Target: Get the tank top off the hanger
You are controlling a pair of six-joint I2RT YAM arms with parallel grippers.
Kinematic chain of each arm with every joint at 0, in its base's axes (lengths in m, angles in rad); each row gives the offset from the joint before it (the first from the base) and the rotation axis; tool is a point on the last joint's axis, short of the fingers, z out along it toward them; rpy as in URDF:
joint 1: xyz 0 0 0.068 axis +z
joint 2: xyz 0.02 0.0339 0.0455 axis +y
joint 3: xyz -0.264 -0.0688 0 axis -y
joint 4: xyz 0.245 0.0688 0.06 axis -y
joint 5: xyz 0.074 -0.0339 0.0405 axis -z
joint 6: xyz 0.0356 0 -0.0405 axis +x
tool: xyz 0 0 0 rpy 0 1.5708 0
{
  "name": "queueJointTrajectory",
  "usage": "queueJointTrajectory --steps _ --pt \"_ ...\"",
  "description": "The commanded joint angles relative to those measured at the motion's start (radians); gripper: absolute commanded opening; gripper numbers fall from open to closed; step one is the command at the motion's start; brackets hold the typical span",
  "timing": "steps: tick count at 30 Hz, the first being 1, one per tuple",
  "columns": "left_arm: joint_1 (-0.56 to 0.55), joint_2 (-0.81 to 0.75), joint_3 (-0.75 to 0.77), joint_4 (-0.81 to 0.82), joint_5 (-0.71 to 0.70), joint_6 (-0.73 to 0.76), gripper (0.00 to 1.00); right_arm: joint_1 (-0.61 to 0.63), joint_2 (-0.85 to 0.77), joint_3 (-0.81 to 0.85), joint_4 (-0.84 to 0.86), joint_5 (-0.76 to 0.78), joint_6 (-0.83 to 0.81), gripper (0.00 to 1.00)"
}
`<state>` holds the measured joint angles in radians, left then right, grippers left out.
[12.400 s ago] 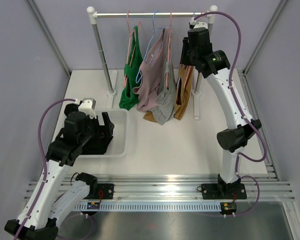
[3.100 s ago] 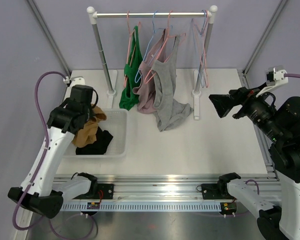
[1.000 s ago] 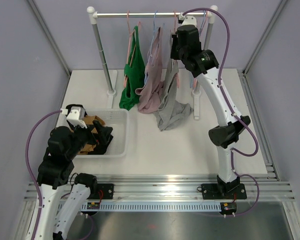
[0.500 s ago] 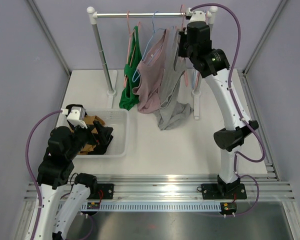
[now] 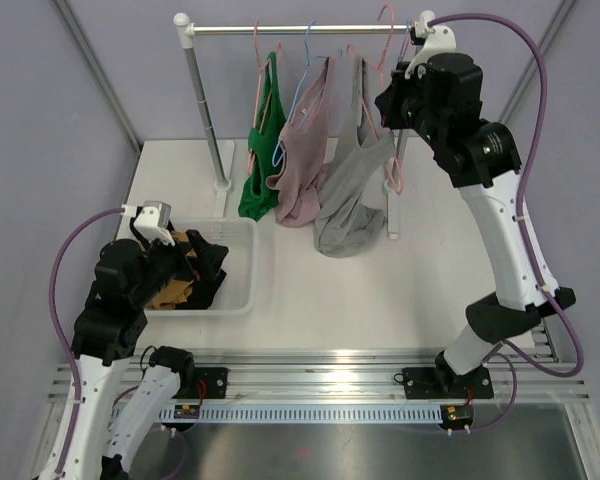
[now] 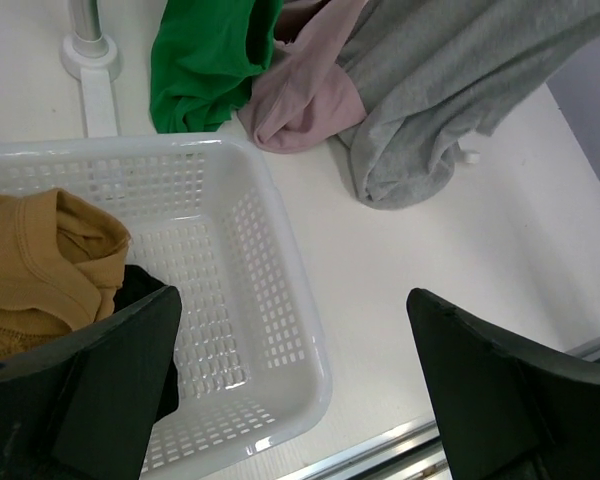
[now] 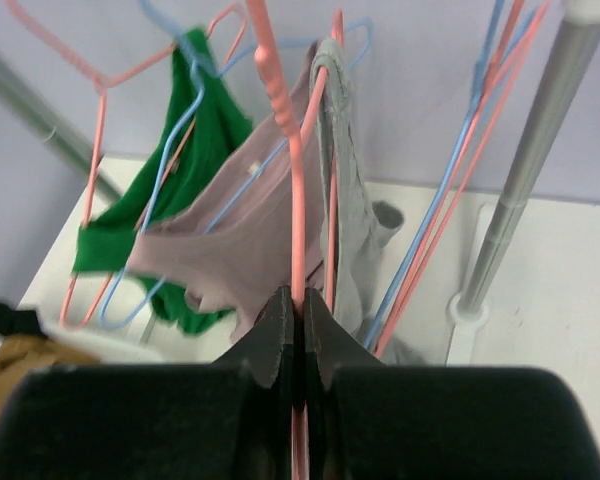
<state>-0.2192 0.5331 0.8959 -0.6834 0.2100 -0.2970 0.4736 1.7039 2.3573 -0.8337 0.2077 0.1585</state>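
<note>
The grey tank top (image 5: pixel 348 190) hangs on a pink hanger (image 5: pixel 392 170) near the right end of the rail (image 5: pixel 230 30), its lower part bunched on the table. My right gripper (image 5: pixel 385 105) is shut on that hanger; in the right wrist view the jaws (image 7: pixel 300 310) pinch the pink wire (image 7: pixel 292 180), with the grey tank top (image 7: pixel 348 225) just right of it. My left gripper (image 5: pixel 208 268) is open and empty over the white basket (image 5: pixel 242 300). In the left wrist view the left gripper (image 6: pixel 293 300) has its fingers wide apart, with the grey tank top (image 6: pixel 430 100) far ahead.
A pink top (image 5: pixel 305 160) and a green top (image 5: pixel 263 150) hang left of the grey one. Empty blue and pink hangers (image 7: pixel 460 200) hang by the right rack post (image 7: pixel 525 170). The basket (image 6: pixel 280 330) holds a brown garment (image 6: pixel 40 270) and a black one (image 6: pixel 145 290).
My right gripper moved right and up along the rail with the pink hanger. The grey tank top swung right, away from the pink top. The left arm shifted slightly over the basket.
</note>
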Motion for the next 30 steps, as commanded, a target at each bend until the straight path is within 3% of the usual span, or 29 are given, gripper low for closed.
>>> queueJointTrajectory --steps 1,7,13,17,24,28,30 --pt "-0.006 0.062 0.115 0.108 0.094 -0.054 0.99 -0.006 -0.168 -0.163 0.074 -0.177 0.032 0.0" --pt "-0.094 0.154 0.213 0.238 0.097 -0.134 0.99 -0.006 -0.38 -0.351 0.026 -0.439 0.072 0.0" --pt "-0.424 0.295 0.351 0.294 -0.205 -0.11 0.99 -0.004 -0.597 -0.564 0.007 -0.689 0.107 0.0" --pt "-0.503 0.361 0.417 0.334 -0.273 -0.076 0.99 -0.006 -0.688 -0.674 0.016 -0.796 0.141 0.0" --pt "-0.678 0.49 0.468 0.393 -0.304 0.019 0.98 -0.006 -0.764 -0.727 0.028 -0.843 0.174 0.0" --pt "-0.743 0.544 0.486 0.395 -0.339 0.059 0.94 -0.006 -0.76 -0.718 0.021 -0.841 0.179 0.0" --pt "-0.761 0.561 0.488 0.406 -0.359 0.068 0.84 -0.006 -0.756 -0.716 0.021 -0.846 0.177 0.0"
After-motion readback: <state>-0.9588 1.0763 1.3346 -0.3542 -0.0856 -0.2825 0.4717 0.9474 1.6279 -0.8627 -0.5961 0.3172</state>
